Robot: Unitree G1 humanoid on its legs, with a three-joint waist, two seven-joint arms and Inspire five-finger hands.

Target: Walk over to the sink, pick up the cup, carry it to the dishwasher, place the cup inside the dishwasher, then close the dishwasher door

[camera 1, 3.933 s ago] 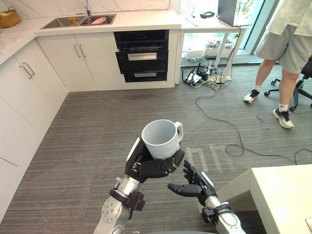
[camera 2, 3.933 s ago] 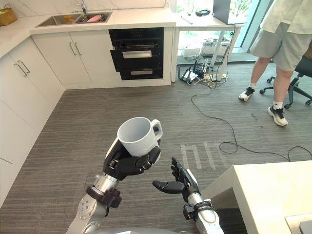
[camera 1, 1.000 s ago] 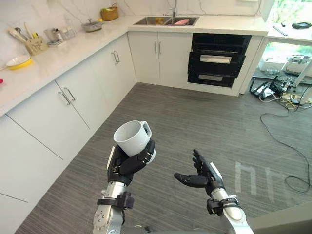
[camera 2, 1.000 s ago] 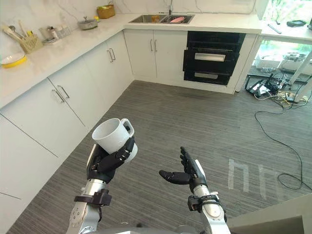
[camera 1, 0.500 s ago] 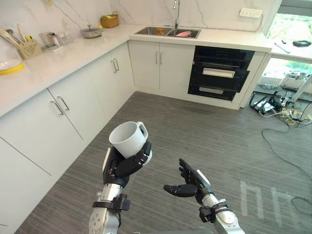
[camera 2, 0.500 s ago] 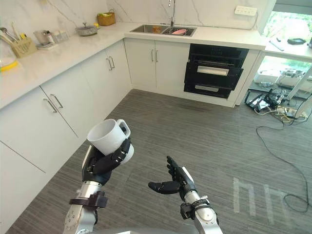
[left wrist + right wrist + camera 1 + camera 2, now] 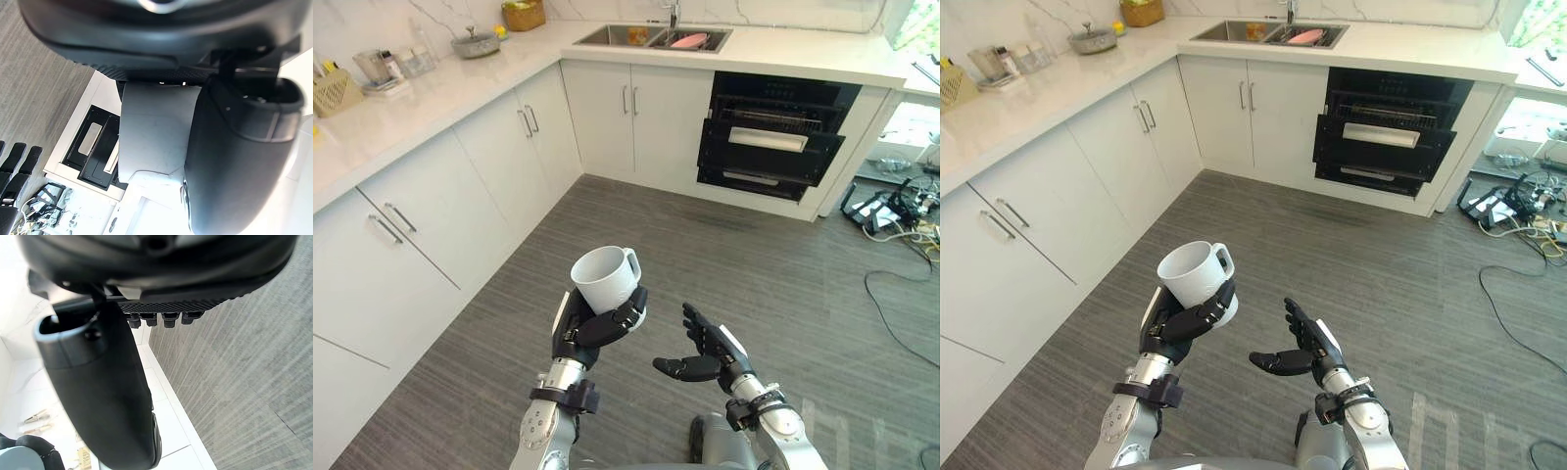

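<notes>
White cup (image 7: 604, 277), empty, mouth up and tipped slightly, handle pointing away toward the cabinets, sits in the left hand (image 7: 597, 328) with dark fingers curled round its lower body, held above the grey floor (image 7: 783, 284). Steel two-basin sink (image 7: 602, 37) is set in the white counter (image 7: 460, 83) at the far end, a pink item (image 7: 689, 40) in one basin. Black dishwasher (image 7: 773, 137) stands under the counter just beside the sink, front panels ajar, well apart from the cup.
</notes>
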